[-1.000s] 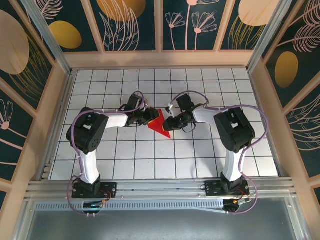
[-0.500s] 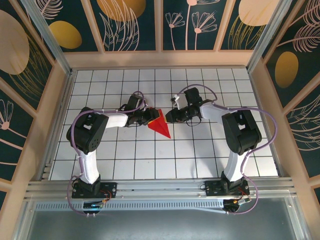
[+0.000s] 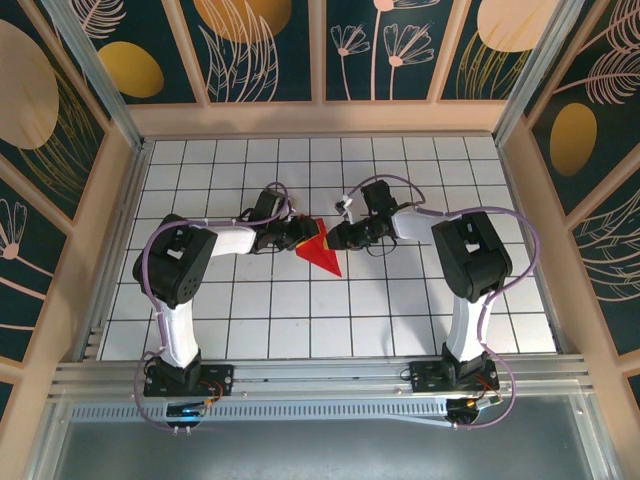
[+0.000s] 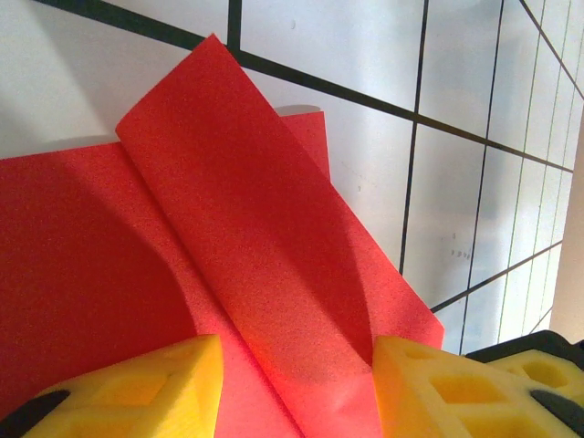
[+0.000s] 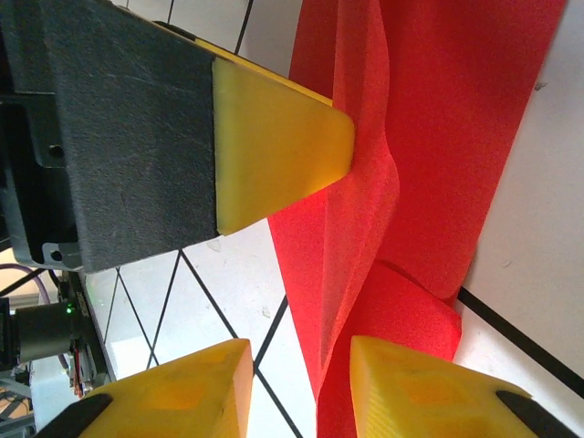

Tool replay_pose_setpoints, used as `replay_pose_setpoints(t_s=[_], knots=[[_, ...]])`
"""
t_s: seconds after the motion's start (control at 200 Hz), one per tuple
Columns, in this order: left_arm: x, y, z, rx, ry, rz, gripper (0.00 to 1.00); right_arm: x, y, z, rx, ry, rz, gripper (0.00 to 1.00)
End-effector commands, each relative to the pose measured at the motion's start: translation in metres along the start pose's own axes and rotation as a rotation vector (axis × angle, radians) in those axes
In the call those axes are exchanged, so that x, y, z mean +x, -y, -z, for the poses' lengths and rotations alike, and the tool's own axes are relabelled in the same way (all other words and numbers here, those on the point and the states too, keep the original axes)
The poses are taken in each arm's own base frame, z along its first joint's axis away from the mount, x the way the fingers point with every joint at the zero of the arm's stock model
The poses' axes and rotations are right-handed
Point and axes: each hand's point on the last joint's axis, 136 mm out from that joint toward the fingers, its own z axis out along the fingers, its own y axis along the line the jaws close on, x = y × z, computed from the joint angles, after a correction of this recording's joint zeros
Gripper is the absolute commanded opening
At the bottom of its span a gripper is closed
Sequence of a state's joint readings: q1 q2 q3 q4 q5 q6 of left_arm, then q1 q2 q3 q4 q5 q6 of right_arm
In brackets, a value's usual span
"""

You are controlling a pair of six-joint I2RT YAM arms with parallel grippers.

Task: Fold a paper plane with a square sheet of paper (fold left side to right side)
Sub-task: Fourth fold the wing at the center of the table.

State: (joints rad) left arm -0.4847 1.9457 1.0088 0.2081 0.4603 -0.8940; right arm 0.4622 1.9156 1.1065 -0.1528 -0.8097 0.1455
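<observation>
Now | creased matte red paper (image 4: 246,219) | left tool (image 4: 297,365) parted | right tool (image 5: 301,360) parted

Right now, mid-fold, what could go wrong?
1. The red paper has a raised, bowed flap between the open jaws of the right tool; closing here may set a crooked crease.
2. The left tool sits close beside the right tool over the paper; if either moves, it could bump the other or drag the paper askew.

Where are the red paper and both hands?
red paper (image 3: 320,252): top external view, sheet's middle.
left hand (image 4: 297,392): left wrist view, between its fingertips.
right hand (image 5: 301,365): right wrist view, between its fingertips.
</observation>
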Motion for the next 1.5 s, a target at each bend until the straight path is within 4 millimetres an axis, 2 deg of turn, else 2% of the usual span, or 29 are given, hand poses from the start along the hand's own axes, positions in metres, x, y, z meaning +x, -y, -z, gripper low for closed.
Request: replay_pose_setpoints(t_s=[0.0,0.515,0.826,1.496], knots=[[0.006,-0.017,-0.007,-0.061,-0.021,0.008,0.47,-0.008,-0.001,-0.004,-0.004,0.01,0.007,0.32],[0.006,-0.016,-0.006,-0.061,-0.021,0.008,0.47,-0.005,0.006,-0.007,0.017,0.001,-0.006,0.22],[0.005,-0.015,-0.006,-0.06,-0.018,0.005,0.47,-0.004,0.016,-0.009,0.053,-0.008,-0.014,0.13],[0.005,-0.016,-0.004,-0.065,-0.017,0.004,0.47,-0.001,0.032,-0.015,0.112,-0.021,-0.019,0.11]])
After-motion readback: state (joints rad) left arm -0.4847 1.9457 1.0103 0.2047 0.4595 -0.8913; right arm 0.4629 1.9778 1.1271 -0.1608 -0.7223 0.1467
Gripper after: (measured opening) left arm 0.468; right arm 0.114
